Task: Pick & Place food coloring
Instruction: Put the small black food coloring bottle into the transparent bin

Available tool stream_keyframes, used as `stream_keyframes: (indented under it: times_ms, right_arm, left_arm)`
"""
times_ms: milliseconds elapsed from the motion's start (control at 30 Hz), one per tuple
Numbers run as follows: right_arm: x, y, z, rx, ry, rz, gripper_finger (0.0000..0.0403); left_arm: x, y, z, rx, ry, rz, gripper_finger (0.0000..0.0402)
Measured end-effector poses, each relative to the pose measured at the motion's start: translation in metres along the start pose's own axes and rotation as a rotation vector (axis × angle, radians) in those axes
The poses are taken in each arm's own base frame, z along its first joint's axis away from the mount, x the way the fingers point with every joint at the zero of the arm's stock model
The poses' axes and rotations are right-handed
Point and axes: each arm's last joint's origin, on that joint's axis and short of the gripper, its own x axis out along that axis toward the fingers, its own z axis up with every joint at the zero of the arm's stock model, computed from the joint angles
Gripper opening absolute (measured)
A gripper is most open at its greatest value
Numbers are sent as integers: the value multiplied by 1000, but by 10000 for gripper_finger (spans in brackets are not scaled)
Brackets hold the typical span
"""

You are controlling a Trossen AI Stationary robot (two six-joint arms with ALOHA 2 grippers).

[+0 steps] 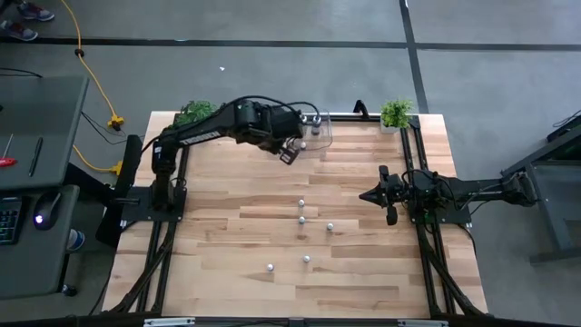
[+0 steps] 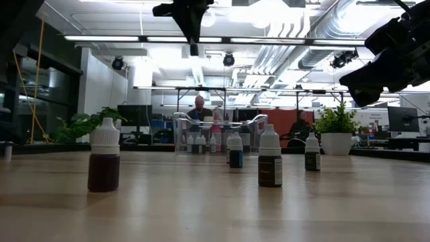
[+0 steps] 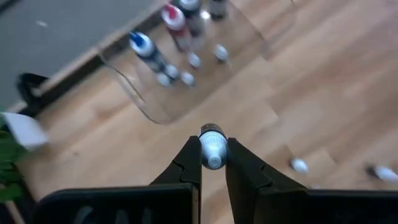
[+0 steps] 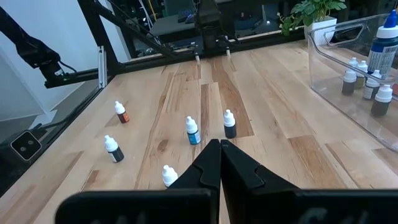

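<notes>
The left wrist view shows what the left gripper [image 3: 213,155] carries: a small white-capped food coloring bottle [image 3: 212,147] pinched between its narrowly set fingers, cap end toward the camera, long axis running along the fingers. It hangs above the table [image 1: 363,291] just beside the clear bin [image 3: 205,81], which holds more bottles. From above, five small bottles [image 1: 301,219] stand upright mid-table. The right gripper [image 4: 219,146], fingers pressed together and empty, hovers at the right edge.

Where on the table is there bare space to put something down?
Bare wood lies at the table near-left corner, left of the small bottles, and between those bottles and the clear bin. It is crowded inside the bin and around the bottle cluster.
</notes>
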Motion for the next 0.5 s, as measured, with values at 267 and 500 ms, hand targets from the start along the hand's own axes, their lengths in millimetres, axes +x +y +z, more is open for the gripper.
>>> stream_keyframes:
  times_ms: [267,500]
  right_arm:
    - [0,0,0,0,0,0,0]
    - [0,0,0,0,1,-1,0]
  left_arm:
    - [23,17,24,-75,-67,105,28]
    - [67,19,52,-117,-78,88,28]
